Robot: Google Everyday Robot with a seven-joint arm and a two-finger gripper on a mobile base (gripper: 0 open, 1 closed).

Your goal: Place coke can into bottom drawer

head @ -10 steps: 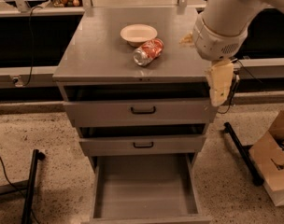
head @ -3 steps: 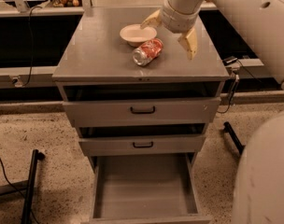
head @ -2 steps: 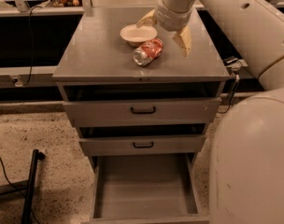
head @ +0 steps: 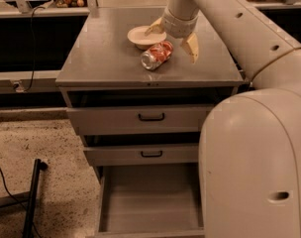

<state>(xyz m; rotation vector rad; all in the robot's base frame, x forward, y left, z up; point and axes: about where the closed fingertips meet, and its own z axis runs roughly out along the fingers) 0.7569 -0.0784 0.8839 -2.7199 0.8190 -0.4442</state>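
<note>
The coke can (head: 157, 55), red-orange with a silver end, lies on its side on the grey cabinet top (head: 101, 58), just in front of a cream bowl (head: 146, 36). My gripper (head: 173, 37) hangs right above and behind the can, open, with one cream finger (head: 191, 46) to the can's right and the other over the bowl's rim. It holds nothing. The bottom drawer (head: 149, 200) is pulled out below, its grey interior bare.
The two upper drawers (head: 150, 117) with black handles are closed. My large white arm (head: 254, 148) fills the right side of the view. A black stand leg (head: 31, 197) and cable lie on the speckled floor at left. Dark shelving runs behind the cabinet.
My gripper has moved left from the cabinet's right edge to over the can and bowl. The arm now fills more of the right side. The can has not moved.
</note>
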